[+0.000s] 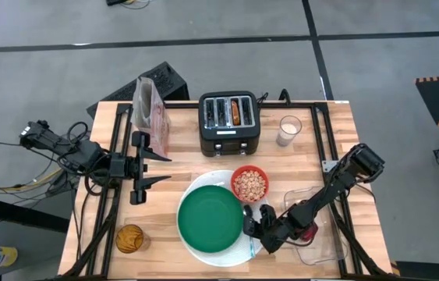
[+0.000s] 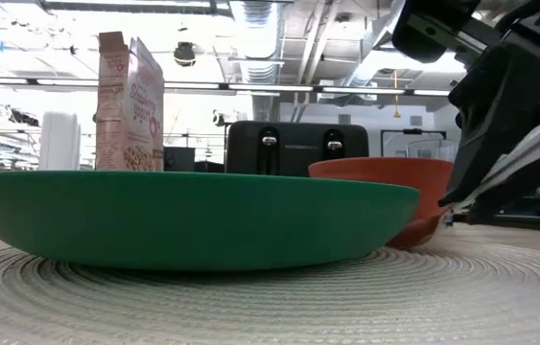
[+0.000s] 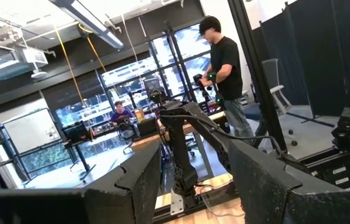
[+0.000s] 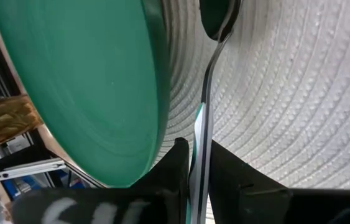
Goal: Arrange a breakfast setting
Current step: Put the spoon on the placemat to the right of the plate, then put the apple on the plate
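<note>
I judge the setting mostly laid, taking the smooth round green plate (image 1: 210, 219) as my landmark. It sits on the large white woven-textured round plate (image 1: 196, 190), whose rim shows around it. The small red bowl (image 1: 249, 183), filled with pale cereal, stands just beside the green plate's far right edge, on the white rim. My right pincer (image 4: 194, 167) is down at the green plate's right edge, closed on the teal handle of the metal spoon (image 4: 206, 93), which lies along the white plate close beside the green one; placing it is the step in hand. A toasted bagel half (image 1: 236, 112) sits in the black toaster (image 1: 230, 123), beyond the green plate, so that remains. My left pincer (image 1: 155, 170) waits open, left of the green plate.
</note>
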You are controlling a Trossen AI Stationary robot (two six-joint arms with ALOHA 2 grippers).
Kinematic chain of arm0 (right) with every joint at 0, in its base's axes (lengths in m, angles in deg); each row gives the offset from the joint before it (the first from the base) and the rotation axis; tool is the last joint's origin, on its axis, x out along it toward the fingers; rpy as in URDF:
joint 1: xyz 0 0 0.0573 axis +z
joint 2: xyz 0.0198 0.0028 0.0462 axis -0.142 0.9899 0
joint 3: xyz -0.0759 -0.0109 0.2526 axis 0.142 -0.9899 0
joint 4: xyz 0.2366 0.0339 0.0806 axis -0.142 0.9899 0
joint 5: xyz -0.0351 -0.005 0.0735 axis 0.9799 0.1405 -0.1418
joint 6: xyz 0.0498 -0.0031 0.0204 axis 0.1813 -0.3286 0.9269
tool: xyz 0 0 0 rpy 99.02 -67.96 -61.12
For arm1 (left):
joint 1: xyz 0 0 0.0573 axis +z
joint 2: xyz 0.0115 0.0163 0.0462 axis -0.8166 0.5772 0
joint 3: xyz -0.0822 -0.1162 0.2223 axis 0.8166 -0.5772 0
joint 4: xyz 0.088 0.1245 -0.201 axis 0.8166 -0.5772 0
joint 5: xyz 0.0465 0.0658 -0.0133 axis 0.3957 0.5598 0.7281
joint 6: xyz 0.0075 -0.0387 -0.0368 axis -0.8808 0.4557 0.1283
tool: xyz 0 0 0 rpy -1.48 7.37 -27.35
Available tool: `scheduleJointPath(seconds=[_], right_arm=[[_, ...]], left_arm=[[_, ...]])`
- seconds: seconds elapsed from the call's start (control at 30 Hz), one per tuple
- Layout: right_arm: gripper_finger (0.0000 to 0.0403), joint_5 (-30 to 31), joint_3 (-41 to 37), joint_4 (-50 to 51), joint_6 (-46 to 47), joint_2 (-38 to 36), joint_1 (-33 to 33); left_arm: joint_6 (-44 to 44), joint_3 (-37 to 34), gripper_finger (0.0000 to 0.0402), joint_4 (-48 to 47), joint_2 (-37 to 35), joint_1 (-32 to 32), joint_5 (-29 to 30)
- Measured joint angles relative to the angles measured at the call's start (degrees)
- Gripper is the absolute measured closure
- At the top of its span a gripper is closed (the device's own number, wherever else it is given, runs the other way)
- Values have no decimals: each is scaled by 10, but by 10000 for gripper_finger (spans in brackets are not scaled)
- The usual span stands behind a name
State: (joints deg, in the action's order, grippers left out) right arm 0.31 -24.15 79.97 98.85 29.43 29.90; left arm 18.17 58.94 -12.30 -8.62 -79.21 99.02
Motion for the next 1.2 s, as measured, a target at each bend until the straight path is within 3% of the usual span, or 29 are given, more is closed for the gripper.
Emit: scheduleJointPath(seconds=[0.27, 0.63, 1.0, 1.2], right_arm=[[330, -1, 0, 0, 36, 0, 3], [325, -2, 0, -2, 10, 0, -4], [236, -15, 0, -7, 21, 0, -6], [214, -16, 0, -58, 19, -4, -3]], left_arm=[[0, 0, 226, 0, -3, 0, 0], [0, 0, 226, 1, -21, 0, -14], [0, 0, 226, -1, -24, 0, -16], [4, 0, 226, -2, -36, 0, -18]])
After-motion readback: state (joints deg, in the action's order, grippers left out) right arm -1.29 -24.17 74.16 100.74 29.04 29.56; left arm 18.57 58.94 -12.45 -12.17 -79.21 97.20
